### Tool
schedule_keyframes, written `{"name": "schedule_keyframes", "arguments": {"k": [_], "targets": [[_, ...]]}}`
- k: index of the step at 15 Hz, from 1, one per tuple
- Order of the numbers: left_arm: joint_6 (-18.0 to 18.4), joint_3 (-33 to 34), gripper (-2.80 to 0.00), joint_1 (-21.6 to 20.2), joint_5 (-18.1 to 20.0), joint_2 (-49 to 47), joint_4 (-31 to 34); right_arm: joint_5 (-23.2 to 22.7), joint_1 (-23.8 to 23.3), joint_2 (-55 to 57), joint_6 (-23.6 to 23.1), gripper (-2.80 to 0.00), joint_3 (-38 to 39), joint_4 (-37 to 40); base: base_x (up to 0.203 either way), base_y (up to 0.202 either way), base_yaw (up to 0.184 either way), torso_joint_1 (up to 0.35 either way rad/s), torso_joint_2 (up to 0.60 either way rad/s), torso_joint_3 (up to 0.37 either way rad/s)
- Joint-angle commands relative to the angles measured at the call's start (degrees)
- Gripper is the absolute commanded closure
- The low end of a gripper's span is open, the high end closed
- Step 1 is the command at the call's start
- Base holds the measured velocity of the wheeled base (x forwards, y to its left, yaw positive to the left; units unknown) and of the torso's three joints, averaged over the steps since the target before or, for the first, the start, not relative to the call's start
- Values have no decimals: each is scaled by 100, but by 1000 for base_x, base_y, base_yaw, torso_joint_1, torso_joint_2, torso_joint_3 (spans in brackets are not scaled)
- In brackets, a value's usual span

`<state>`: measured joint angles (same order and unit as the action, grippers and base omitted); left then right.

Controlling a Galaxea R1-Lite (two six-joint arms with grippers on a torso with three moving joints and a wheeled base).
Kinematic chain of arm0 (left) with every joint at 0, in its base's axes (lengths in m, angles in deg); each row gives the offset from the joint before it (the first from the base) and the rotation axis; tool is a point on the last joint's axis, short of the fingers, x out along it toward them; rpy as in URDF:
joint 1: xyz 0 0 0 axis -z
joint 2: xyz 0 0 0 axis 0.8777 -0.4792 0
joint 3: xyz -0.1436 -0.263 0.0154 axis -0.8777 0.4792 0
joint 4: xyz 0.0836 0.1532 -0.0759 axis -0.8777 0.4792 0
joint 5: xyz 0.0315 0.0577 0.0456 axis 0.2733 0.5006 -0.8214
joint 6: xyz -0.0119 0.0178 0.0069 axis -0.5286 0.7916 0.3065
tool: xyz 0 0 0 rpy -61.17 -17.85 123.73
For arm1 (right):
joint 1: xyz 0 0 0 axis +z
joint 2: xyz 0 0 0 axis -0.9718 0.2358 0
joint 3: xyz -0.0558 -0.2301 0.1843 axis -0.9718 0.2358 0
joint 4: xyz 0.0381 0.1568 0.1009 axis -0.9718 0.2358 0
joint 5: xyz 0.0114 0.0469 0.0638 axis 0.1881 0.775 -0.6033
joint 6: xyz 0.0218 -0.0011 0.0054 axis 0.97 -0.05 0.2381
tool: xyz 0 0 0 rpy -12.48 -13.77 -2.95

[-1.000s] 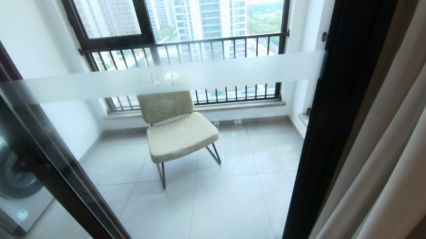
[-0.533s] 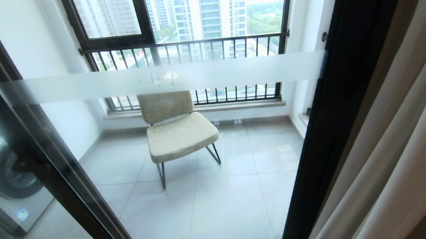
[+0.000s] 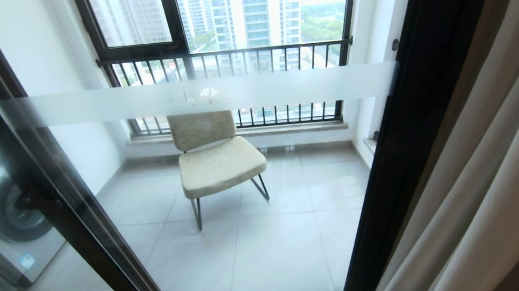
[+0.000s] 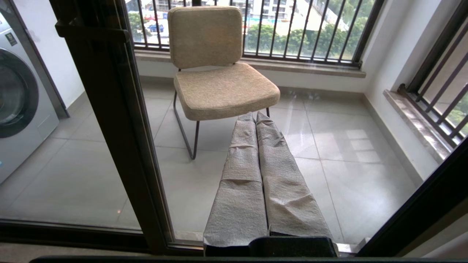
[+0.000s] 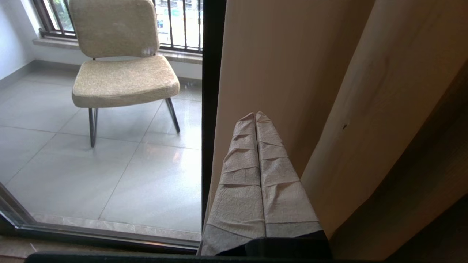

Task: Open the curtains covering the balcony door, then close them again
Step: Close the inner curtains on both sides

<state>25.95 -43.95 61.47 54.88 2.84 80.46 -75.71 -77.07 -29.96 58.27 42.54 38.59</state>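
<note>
The curtains [image 3: 484,161] hang gathered at the right side of the balcony door [image 3: 404,121], beige-grey cloth in deep folds, past the door's thick black right frame. The glass is uncovered across the rest of the head view, with a frosted white band [image 3: 196,96] running level across it. A second black frame post [image 3: 57,187] slants up the left.

Through the glass lies a balcony with a pale tiled floor [image 3: 267,250], mostly bare. A beige padded chair [image 3: 217,160] on thin dark legs stands near the far wall, below a black-framed window with a barred railing [image 3: 226,59]. A washing machine [image 3: 6,218] sits at the balcony's left edge.

Neither arm shows in the head view. The left claw [image 4: 255,117], wrapped in grey cloth, is closed and empty, pointing at the glass just beside the left frame post. The right claw [image 5: 255,116], wrapped likewise, is closed and empty, its tips near the curtain's inner edge beside the right frame; I cannot tell whether it touches the cloth.
</note>
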Motion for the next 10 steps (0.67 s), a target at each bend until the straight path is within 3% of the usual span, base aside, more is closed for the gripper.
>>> {"name": "schedule_keyframes", "arguments": {"k": [1, 4, 5, 10], "targets": [[-5, 0, 0, 0, -3, 1, -3, -12, -170, 755, -4, 0, -180, -237, 0, 0, 0, 0, 0, 0], [-5, 0, 0, -1, -3, 1, -3, -91, -785, 1534, 7, 0, -612, -605, 0, 0, 0, 0, 0, 0], [-5, 0, 0, 8, -3, 1, -3, -137, -877, 1660, 9, -280, -737, -645, 0, 0, 0, 0, 0, 0], [-5, 0, 0, -1, -3, 1, -3, -140, -878, 1711, 0, -280, -761, -998, 0, 0, 0, 0, 0, 0]]}}
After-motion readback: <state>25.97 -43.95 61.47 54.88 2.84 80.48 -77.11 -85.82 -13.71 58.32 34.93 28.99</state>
